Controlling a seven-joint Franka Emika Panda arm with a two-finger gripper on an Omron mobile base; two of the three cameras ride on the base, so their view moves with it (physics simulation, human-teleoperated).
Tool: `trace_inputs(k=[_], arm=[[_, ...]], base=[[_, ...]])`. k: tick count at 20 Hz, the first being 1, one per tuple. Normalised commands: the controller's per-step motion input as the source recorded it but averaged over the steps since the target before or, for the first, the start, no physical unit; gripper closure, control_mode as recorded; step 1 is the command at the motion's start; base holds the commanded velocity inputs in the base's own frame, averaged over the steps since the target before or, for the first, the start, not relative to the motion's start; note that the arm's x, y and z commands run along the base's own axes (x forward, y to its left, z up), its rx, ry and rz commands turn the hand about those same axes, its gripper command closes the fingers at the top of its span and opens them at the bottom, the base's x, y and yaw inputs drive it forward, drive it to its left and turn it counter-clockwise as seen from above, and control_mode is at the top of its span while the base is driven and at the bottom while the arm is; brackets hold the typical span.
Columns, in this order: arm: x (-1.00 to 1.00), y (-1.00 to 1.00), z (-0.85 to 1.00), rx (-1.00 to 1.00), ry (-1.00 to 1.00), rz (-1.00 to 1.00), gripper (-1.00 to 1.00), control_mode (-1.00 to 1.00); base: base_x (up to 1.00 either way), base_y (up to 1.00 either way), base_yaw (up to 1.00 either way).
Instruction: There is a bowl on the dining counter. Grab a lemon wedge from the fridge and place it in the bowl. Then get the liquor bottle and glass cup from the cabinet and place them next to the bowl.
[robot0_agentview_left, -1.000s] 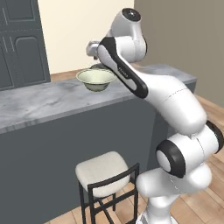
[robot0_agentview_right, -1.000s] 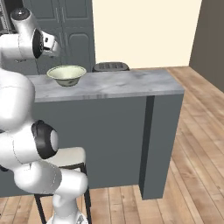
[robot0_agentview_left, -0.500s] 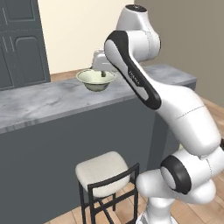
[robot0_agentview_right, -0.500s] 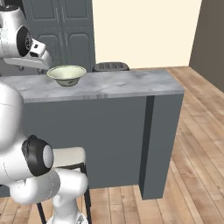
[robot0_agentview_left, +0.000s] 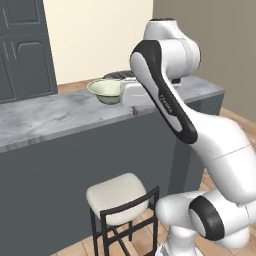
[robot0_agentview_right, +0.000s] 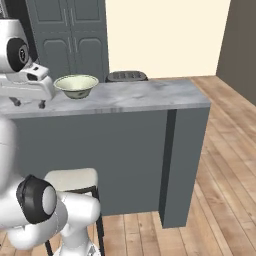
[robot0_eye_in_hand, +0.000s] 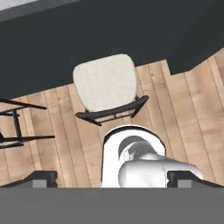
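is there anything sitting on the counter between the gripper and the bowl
Nothing visible does. The open gripper hangs just beside the bowl, and the strip of dining counter between them is bare marble. The gripper holds nothing.

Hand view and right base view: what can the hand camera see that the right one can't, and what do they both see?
Hand view alone: the stool's whole cushion from above, a second dark frame at the left, and the open pincer holding nothing. Right base view alone: the bowl on the dining counter, with blue-grey cupboard doors behind. Both: the white-cushioned stool and the plank floor.
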Motion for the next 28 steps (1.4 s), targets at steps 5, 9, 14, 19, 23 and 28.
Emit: trace_inputs(k=[5, 9, 14, 19, 23, 28], arm=[[-0.41, -0.12, -0.13, -0.02, 0.01, -0.01, -1.00, -1.00], [0.00, 0.00, 0.00, 0.00, 0.00, 0.00, -1.00, 1.00], [0.00, 0.00, 0.00, 0.00, 0.00, 0.00, -1.00, 1.00], [0.00, 0.00, 0.00, 0.00, 0.00, 0.00, -1.00, 1.00], [0.00, 0.00, 0.00, 0.00, 0.00, 0.00, -1.00, 1.00], [0.00, 0.00, 0.00, 0.00, 0.00, 0.00, -1.00, 1.00]], base=[[0.00, 0.00, 0.00], [-0.29, -0.44, -0.12], [0.01, -1.00, -0.05], [0.18, -1.00, 0.00], [0.18, -1.00, 0.00], [0.17, -1.00, 0.01]])
